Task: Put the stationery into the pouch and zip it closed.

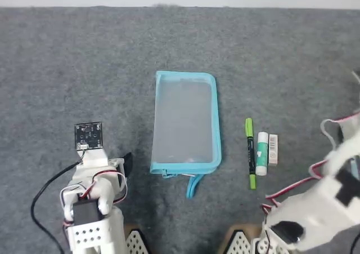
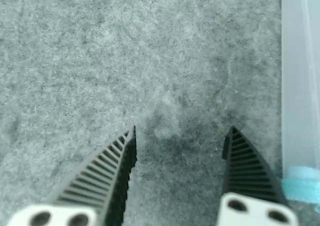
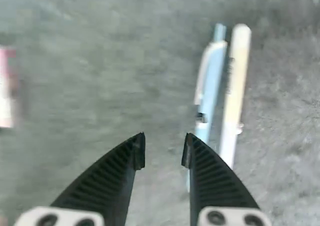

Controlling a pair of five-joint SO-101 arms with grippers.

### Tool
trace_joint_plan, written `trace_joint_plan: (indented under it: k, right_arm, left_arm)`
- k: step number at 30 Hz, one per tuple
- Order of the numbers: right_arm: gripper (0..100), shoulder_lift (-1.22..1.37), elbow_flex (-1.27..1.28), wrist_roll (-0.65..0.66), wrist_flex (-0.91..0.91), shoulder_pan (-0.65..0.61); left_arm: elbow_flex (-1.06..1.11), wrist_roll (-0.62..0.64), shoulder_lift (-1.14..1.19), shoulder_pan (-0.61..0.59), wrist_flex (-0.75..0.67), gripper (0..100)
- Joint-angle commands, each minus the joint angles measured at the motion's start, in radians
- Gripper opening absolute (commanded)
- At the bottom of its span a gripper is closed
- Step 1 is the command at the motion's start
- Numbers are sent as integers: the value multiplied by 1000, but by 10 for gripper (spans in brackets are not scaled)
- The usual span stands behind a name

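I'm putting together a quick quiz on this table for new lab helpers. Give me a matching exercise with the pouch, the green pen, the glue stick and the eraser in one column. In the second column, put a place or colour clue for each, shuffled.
Column one:
1. pouch
2. green pen
3. glue stick
4. eraser

Column two:
A. end of the row of three, farthest from the pouch
B. blue trim, translucent face
C. middle of the row of three
D. end of the row of three, nearest the pouch

Pairs: 1-B, 2-D, 3-C, 4-A.

one overhead, two close wrist cameras
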Motion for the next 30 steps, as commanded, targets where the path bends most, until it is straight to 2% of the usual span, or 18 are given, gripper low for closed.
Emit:
trace_joint_plan:
  k: [1,4,10,15,18,30]
  right_arm:
    - [122,-177,14,-100,67,-104]
    - [122,-251,157,-153,50,-228]
    - [123,-366,483,-342,-94,-536]
    - [123,-384,594,-477,-189,-771]
    - [123,-357,621,-522,-242,-819]
    - [123,-120,618,-549,-387,-797]
  left_arm:
    - [-5,12,-20,-6,6,265]
    - [-5,12,-20,-6,6,265]
    - [-5,12,-20,-6,6,265]
    - [-5,12,-20,-6,6,265]
    - [-5,12,-20,-6,6,265]
    - [-5,12,-20,-6,6,265]
